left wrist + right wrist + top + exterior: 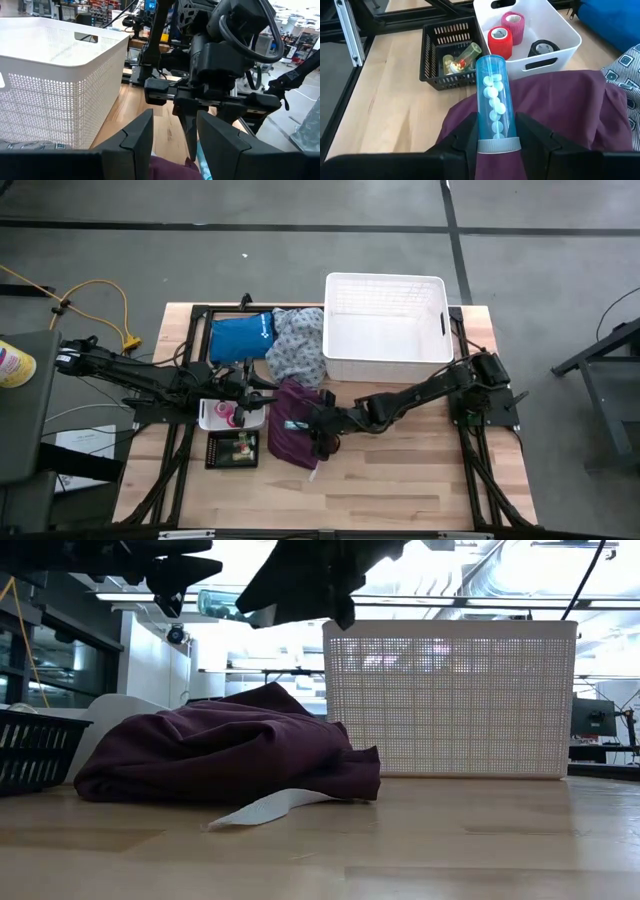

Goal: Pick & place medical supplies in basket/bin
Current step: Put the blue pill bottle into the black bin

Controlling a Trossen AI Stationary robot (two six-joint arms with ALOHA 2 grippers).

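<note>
— Where's the pill tube point(494, 105)?
— Clamped in the right gripper point(495, 131) fingers, above the maroon cloth point(294, 432).
— And the left gripper point(174, 135)?
— Fingers apart, over the white tray point(207, 418), holding nothing.

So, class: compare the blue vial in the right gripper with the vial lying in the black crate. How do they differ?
The blue vial is clear blue, larger, held in the right gripper above the maroon cloth. The crate vial is yellowish-green, smaller, lying tilted in the black crate. The blue vial holds white round pieces; the crate vial's contents look mixed. Both are see-through tubes.
</note>
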